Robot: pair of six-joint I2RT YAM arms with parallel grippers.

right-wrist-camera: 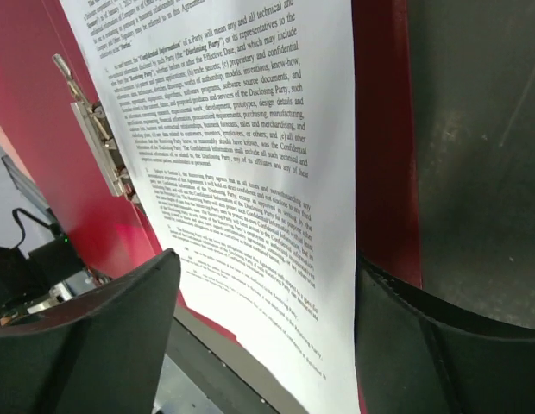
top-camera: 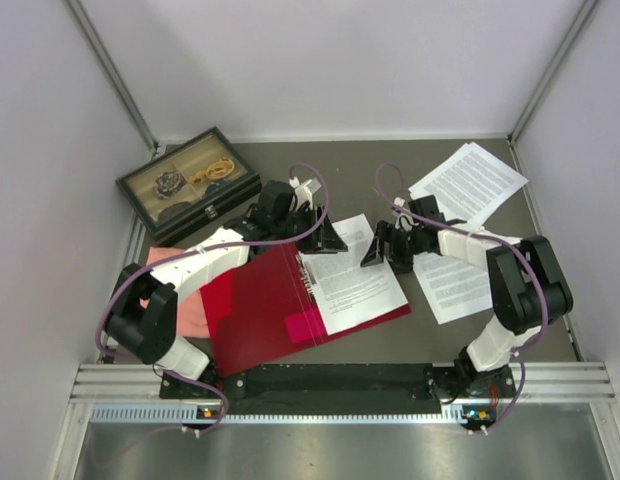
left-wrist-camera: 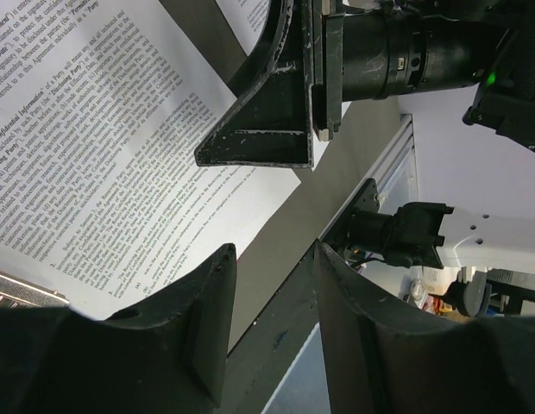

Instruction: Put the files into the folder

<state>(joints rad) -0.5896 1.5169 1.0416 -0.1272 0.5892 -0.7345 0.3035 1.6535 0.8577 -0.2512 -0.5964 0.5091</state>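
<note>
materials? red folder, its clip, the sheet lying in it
Red folder: smooth with a faint sheen, probably plastic or coated card; the look leaves it open.
Clip: metal, by its silvery shine and thin stamped shape.
Sheet: thin matte white paper, densely printed with black text.

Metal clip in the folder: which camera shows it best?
Right wrist: the metal clip stands large and sharp on the red folder, beside the printed sheet. Top external shows it only as a tiny strip at the sheet's left edge. Left wrist shows the sheet, but no clear clip.
</note>
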